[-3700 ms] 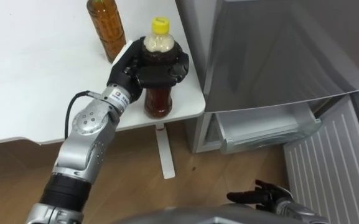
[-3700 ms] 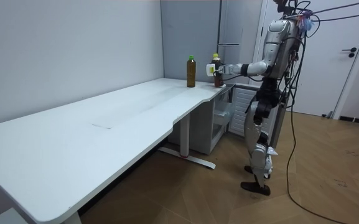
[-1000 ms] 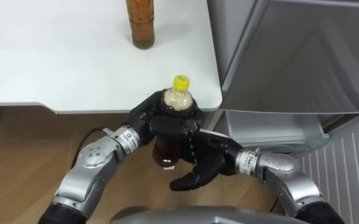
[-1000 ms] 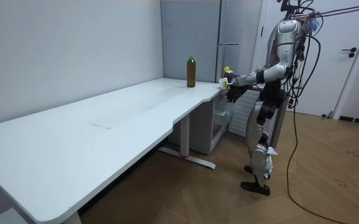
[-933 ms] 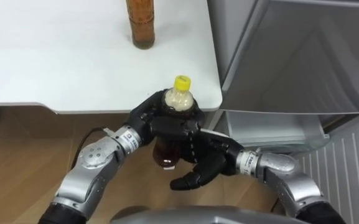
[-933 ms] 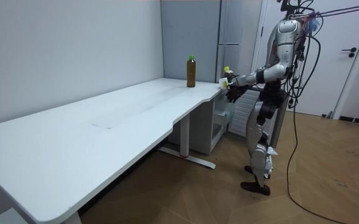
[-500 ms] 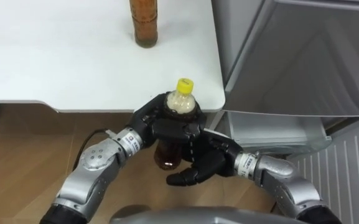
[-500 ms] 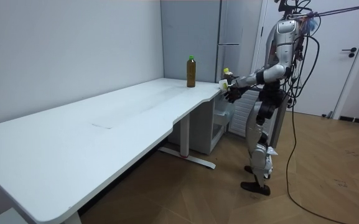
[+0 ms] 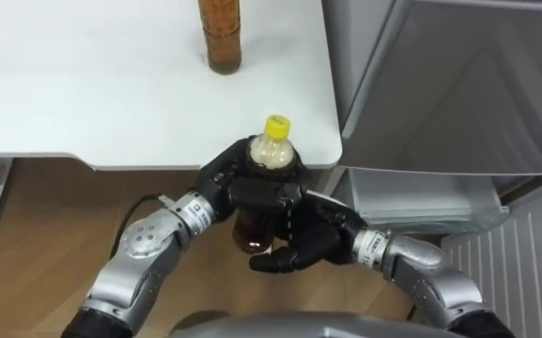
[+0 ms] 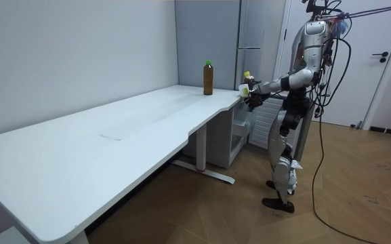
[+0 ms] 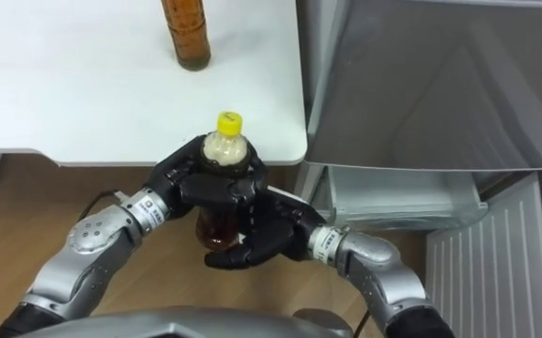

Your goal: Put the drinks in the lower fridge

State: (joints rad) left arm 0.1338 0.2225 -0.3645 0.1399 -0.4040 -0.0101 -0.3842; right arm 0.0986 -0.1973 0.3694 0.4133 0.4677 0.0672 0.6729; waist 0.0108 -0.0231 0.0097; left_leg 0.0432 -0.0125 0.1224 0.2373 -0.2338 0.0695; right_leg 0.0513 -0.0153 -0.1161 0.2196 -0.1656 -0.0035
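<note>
The white desk [image 9: 83, 94] is occupying the upper left of the eye views, and its right edge is lying just beside the grey fridge [image 9: 458, 84]. Below the fridge's grey upper door, a pale drawer [image 9: 421, 202] is showing in the lower compartment. In the room view the robot is standing on the wooden floor [image 9: 54, 216] at the desk's far end, beside the fridge, with both arms reaching forward. The left robot hand [image 9: 252, 188] is gripping the yellow-capped bottle [image 9: 271, 155] round its shoulder, fingers wrapped closed about it. The right robot hand [image 9: 313, 239] is coming in from the lower right, its palm lying against the bottle's lower side and its fingers still open beside the base. The yellow-capped bottle is being held upright in the air, off the desk, just in front of the desk's front right corner and above the floor, to the left of the pale drawer. The second bottle [image 9: 220, 33], filled with amber drink, is standing upright on the desk near its right edge, well apart from both robot hands.
</note>
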